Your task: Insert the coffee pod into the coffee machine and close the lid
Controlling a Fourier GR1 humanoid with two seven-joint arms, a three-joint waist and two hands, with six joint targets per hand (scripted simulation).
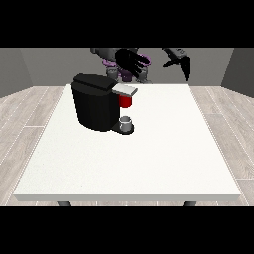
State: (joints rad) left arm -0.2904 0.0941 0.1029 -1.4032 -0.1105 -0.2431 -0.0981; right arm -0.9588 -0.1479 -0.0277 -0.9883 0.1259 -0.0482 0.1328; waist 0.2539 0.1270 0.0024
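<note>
Robot hand at the view's left (133,60): black, held up in the air behind the coffee machine, near the far edge of the surface. Its fingers are straight and spread out like a fan. It grasps nothing.
Robot hand at the view's right (181,60): black too, also up in the air, over the far edge of the surface. Its fingers hang long and point down. It looks relaxed and grasps nothing.
Space between the hands: they are apart, and neither one touches the machine.
Coffee machine (97,100): a big black box with round sides, dark and smooth. It stands upright on the left half of the surface. Its front faces the view's right and a bit toward the camera.
Lid (124,90): a flat grey flap at the top of the machine. It sticks out to the view's right, lying nearly flat.
Red thing at the machine (126,101): small and bright red, tucked just under the grey lid.
Grey thing (126,120): small, round and short, like a little cup. It stands upright on the black base at the machine's foot, right below the red thing. I cannot tell if it is the coffee pod.
Surface (163,154): a wide white top, flat and plain, with straight edges.
Floor (30,114): pale wood planks on both sides of the surface.
</note>
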